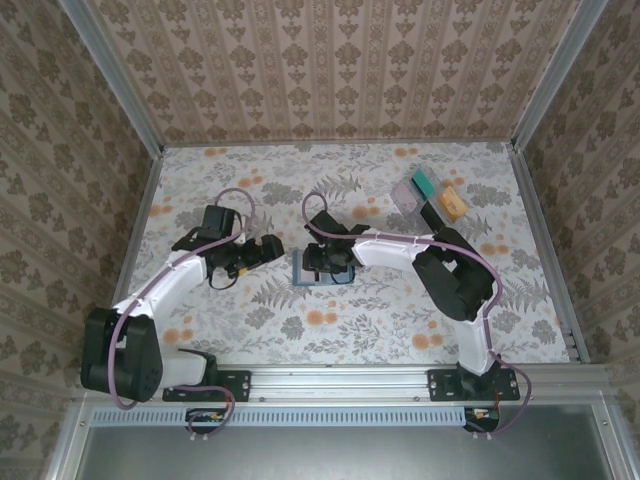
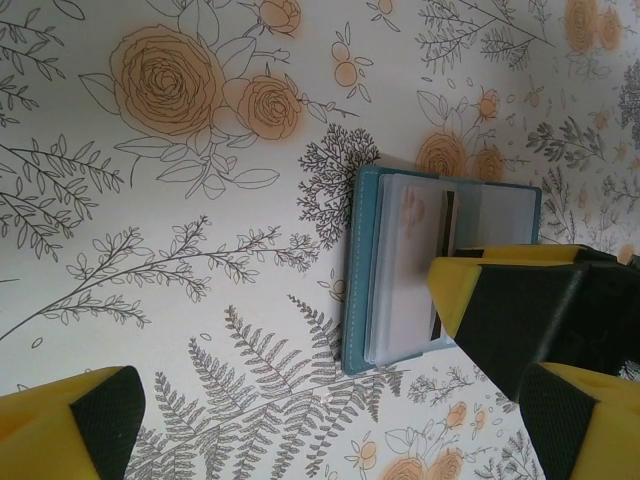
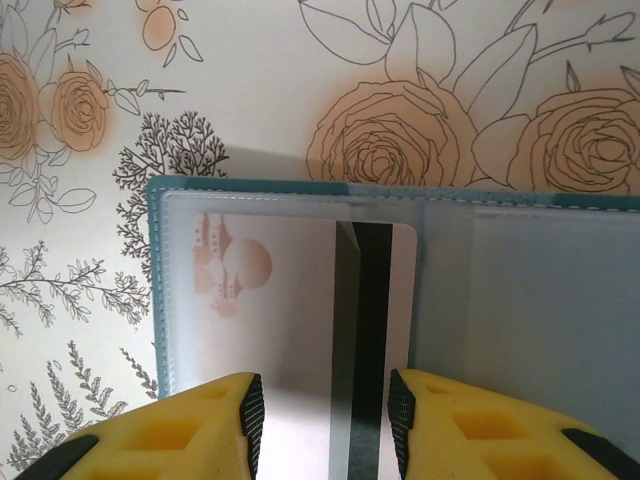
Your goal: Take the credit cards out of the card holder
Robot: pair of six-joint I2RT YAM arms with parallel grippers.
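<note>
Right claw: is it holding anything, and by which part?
Cannot be told. The right claw stands over the near end of the card in the holder, jaws partly apart, no clear pinch.

The card holder (image 3: 540, 320) lies open and flat on the flower-printed table surface (image 3: 250, 80), its slate-blue edge framing frosted clear pockets. In the left pocket sits a pale credit card (image 3: 290, 300) with a faint orange-pink print and a dark stripe (image 3: 372, 320) running down its right side. The right gripper (image 3: 325, 425) sits at the bottom edge, its yellow, black-edged fingers (image 3: 190, 430) standing apart above the card, one either side of the stripe.
</note>
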